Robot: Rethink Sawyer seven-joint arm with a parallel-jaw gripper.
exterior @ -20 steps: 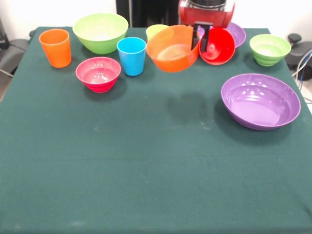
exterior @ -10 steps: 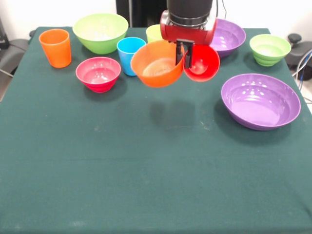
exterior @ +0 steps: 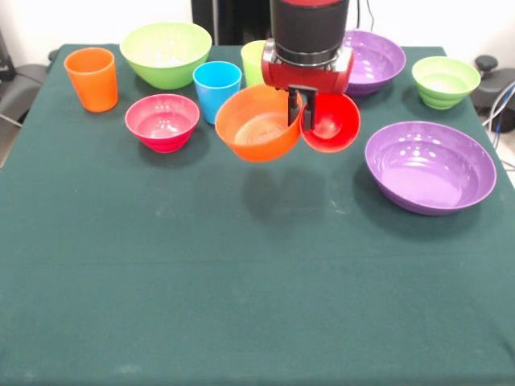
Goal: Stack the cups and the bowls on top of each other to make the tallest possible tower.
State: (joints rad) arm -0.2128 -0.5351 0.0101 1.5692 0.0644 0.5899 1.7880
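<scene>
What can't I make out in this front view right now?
- Lime green cup: partly hidden behind the arm and orange bowl.
- Far purple bowl: left part covered by the arm.
- Tool: tips sit between orange bowl and red cup; grip unclear.

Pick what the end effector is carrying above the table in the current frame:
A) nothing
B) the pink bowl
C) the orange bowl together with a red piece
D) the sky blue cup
C: the end effector grips the adjoining rims of the orange bowl and the red piece, both lifted, with their shadow on the green tablecloth below.
</scene>
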